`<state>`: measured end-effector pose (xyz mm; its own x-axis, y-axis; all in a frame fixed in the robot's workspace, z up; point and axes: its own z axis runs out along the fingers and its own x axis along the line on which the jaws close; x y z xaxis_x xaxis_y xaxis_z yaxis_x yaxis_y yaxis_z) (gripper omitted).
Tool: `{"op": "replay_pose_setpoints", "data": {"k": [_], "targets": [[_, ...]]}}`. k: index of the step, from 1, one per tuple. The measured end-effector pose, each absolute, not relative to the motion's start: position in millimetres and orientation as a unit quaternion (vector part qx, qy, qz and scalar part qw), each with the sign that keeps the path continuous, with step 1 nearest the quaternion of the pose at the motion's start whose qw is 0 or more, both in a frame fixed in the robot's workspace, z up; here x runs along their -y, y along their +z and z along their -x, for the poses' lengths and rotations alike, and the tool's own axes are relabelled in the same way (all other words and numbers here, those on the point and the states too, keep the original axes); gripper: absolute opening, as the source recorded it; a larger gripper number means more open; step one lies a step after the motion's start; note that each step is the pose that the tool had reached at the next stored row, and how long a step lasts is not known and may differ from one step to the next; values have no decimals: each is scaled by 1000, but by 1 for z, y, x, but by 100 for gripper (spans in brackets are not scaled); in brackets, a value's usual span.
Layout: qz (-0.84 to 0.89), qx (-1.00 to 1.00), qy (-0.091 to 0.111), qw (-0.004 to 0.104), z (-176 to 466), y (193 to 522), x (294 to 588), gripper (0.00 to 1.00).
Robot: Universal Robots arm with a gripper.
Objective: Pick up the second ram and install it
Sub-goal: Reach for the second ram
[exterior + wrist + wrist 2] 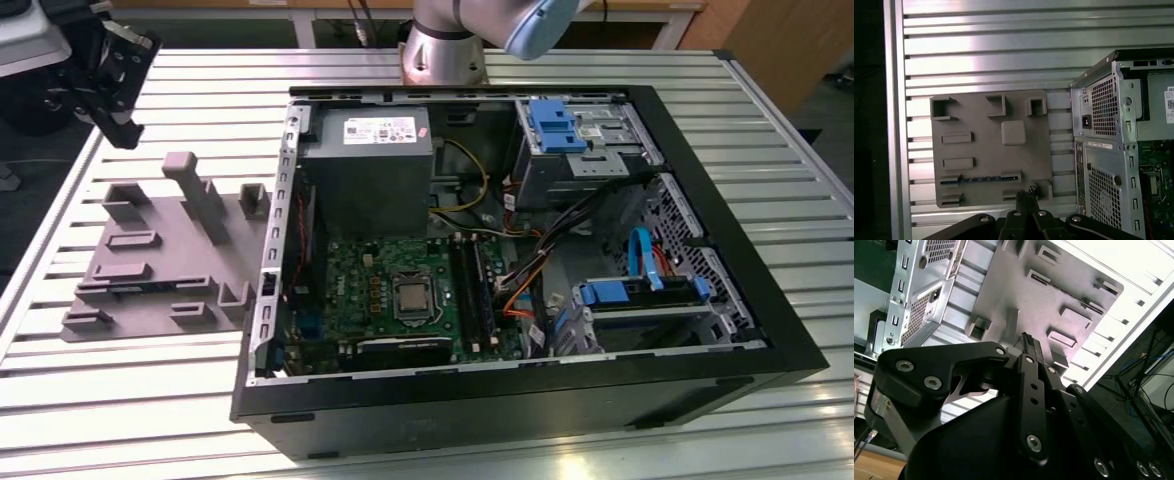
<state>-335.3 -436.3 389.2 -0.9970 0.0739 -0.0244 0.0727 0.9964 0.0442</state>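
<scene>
Likely light, stiff but fragile, the ram (979, 178) stands on edge in the holder (989, 150), probably best pinched mid-length across its flat faces; the gripper (1027, 194), near the holder, has its jaws together, empty.

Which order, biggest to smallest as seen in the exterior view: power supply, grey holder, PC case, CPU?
1. PC case
2. grey holder
3. power supply
4. CPU
This is apparent size only; no two look alike.
</scene>
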Motion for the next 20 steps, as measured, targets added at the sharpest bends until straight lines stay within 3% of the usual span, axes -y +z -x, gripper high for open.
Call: {"op": "replay_pose_setpoints", "data": {"k": [9, 20], "targets": [[-34, -999, 22, 12, 346, 388, 438, 11], [-21, -1000, 19, 4, 362, 382, 439, 11]]}}
